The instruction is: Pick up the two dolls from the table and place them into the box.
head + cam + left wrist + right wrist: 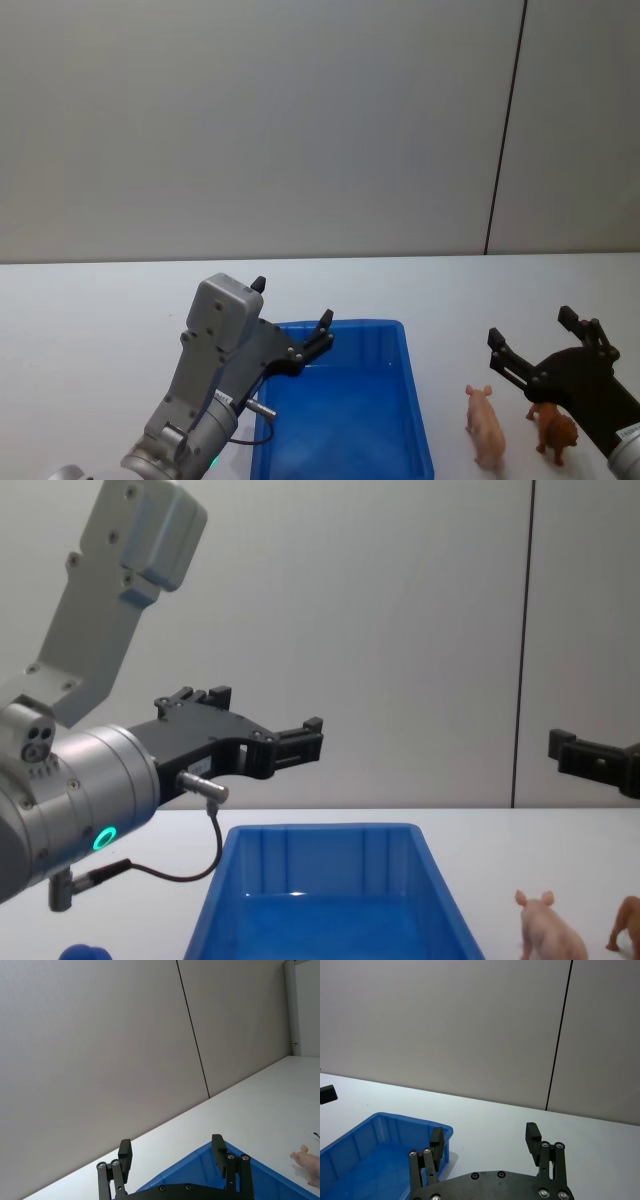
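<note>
pig [487, 428], brown animal [556, 436] beside box [340, 420]

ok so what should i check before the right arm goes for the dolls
1. right claw open, raised near the dolls: ok
2. left claw open, raised by the far left corner of the box: ok
3. pink pig upright on the table, right of the box: ok
4. brown animal upright beside the pig, not touching it: ok
5. box interior free where visible: ok
6. right claw lined up on one doll: cannot tell
</note>
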`<action>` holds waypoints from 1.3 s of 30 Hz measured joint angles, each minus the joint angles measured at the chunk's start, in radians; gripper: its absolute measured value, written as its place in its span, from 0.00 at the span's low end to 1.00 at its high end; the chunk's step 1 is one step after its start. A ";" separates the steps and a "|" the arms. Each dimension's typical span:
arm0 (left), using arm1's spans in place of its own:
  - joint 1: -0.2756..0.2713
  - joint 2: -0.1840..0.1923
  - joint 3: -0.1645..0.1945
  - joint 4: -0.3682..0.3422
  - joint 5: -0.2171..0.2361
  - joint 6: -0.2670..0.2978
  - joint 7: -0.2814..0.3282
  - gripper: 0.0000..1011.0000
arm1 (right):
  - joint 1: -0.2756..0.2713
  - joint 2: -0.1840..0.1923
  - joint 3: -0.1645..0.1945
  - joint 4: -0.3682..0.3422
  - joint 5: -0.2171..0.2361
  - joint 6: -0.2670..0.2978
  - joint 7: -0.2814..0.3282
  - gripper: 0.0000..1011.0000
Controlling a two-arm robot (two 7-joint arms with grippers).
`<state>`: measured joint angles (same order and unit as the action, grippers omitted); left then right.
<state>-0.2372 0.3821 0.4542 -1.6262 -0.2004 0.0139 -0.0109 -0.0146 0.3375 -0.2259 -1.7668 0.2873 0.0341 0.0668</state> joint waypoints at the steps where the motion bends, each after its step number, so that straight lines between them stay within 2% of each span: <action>1: 0.000 0.000 0.000 0.000 0.000 0.000 0.000 0.99 | 0.000 0.000 0.000 0.000 0.000 0.000 0.000 0.99; 14: 0.000 0.000 0.000 0.000 0.000 0.000 0.000 0.99 | -0.005 0.014 0.011 0.004 -0.001 0.015 0.005 0.99; 29: 0.000 0.000 0.000 0.000 0.000 0.000 0.000 0.99 | -0.078 0.092 0.053 0.000 0.025 0.086 0.019 0.99; 39: 0.000 0.000 0.000 0.000 0.000 0.000 0.000 0.99 | -0.101 0.110 0.061 0.031 0.025 0.123 0.033 0.99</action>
<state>-0.2372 0.3821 0.4542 -1.6262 -0.2004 0.0139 -0.0109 -0.1155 0.4479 -0.1645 -1.7361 0.3122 0.1573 0.1000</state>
